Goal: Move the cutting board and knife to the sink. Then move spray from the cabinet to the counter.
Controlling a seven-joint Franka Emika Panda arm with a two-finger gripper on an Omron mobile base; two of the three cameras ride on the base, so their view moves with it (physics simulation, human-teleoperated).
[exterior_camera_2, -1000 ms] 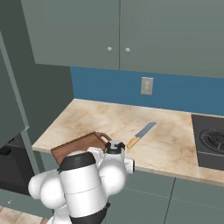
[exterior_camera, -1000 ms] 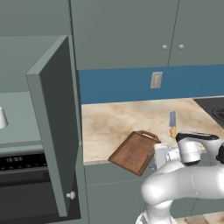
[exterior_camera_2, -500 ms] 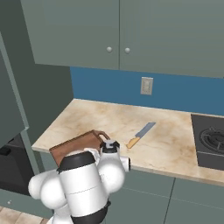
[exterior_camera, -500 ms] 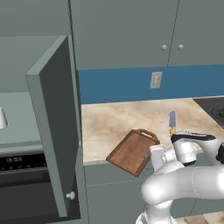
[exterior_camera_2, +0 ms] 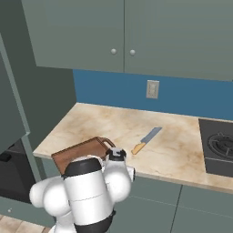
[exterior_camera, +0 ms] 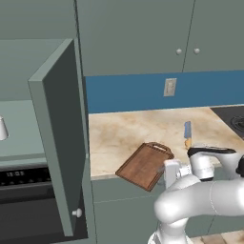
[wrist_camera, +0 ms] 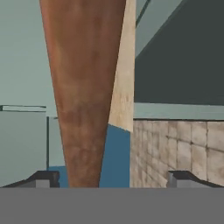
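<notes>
At six o'clock of the surface (exterior_camera: 138, 128), the wide-open, empty tool (wrist_camera: 111, 177) straddles the cutting board (exterior_camera: 145, 166), whose overhanging edge offers a pinch; knife (exterior_camera: 188, 134) at three.

The dark brown rectangular wooden cutting board (wrist_camera: 83, 96) runs straight ahead of the claw (wrist_camera: 113, 178), between its two wide-set tips. It lies on the beige-tan marble bench (exterior_camera: 143, 128), overhanging the front edge, loop handle rearward. The small knife with orange-tan wooden handle (exterior_camera: 187, 134) lies on the bench beyond and right. The tall grey-green cabinet (exterior_camera: 59, 143) stands left, door open
</notes>
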